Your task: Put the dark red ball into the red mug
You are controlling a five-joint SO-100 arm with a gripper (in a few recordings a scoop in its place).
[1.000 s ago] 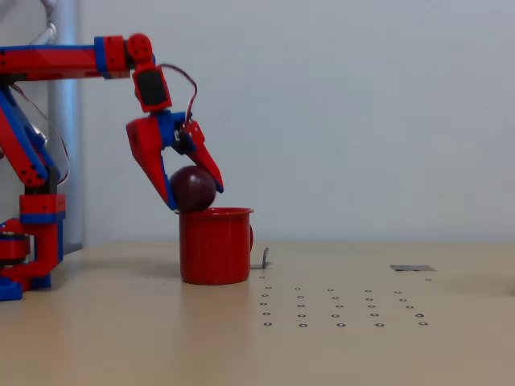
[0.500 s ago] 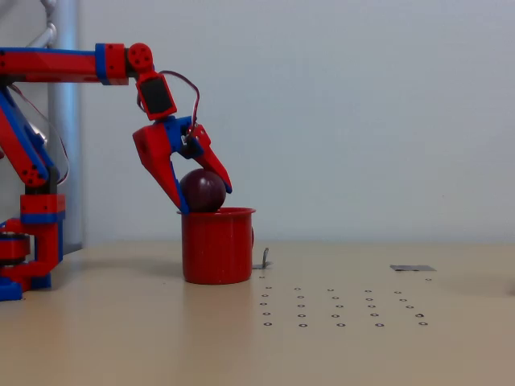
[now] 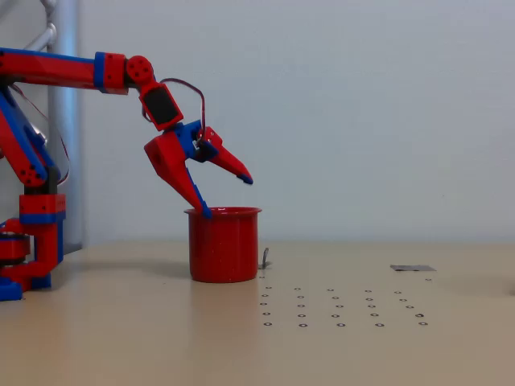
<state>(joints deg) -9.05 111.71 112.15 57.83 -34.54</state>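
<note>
A bright red mug (image 3: 224,245) with a rolled rim stands on the pale table (image 3: 362,346), toward its left side and near the back edge. Just above it, the red and blue gripper (image 3: 226,196) is spread open and empty, its lower finger (image 3: 193,193) touching the mug's left rim. The ball cannot be seen.

Illumination is even, diffuse and bright. The red mug (image 3: 224,244) casts a faint, soft shadow on the bench (image 3: 362,346) around its base. No glare appears. Overall focus is slightly soft; edges show mild blur.
</note>
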